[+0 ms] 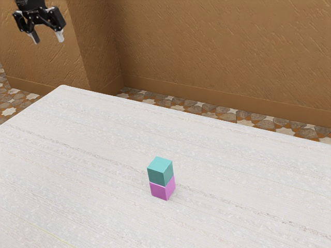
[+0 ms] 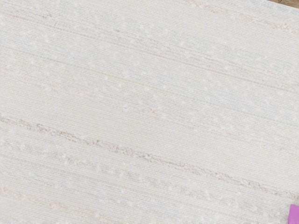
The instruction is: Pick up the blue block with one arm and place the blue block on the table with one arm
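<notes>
High at the exterior view's upper left, my gripper [image 1: 47, 37] hangs open, its two fingers apart with nothing between them. The blue block [image 1: 160, 171], teal in colour, rests on top of a magenta block [image 1: 163, 189] near the middle of the table [image 1: 88, 155]. The two are stacked, roughly aligned. My gripper is far from the stack and well above it. In the wrist view, a piece of the magenta block [image 2: 294, 215] shows at the lower right corner.
Pale, streaked tabletop [image 2: 140, 107] spreads beneath my hand. Behind the table stand brown textured walls [image 1: 217, 51], with a patterned stone floor [image 1: 207, 109] between table and wall.
</notes>
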### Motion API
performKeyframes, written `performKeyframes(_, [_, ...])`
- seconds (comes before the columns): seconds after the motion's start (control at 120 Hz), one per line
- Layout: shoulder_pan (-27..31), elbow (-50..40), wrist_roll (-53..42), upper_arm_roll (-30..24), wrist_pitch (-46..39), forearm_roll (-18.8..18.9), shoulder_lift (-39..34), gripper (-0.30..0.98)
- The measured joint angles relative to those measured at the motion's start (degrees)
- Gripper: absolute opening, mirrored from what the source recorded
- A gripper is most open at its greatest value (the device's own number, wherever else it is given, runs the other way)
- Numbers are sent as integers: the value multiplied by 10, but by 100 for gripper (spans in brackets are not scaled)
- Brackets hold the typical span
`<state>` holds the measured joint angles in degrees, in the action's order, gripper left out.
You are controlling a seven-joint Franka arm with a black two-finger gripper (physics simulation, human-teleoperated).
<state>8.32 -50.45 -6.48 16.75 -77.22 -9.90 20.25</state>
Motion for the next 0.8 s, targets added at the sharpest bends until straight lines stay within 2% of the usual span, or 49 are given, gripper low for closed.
performKeyframes(0.25, [-11, 2, -16, 15, 7, -4, -1, 66])
performKeyframes(0.325, [-34, 13, -20, 15, 8, -2, -72, 66])
performKeyframes(0.408, [-81, 12, -23, 15, 9, 3, -98, 66])
performKeyframes(0.5, [-124, -30, -26, 17, 11, 34, -96, 66])
performKeyframes(0.617, [-128, -58, -30, 19, 9, 53, -63, 66])
performKeyframes(0.8, [-126, -203, -34, 21, -66, 60, -40, 66])
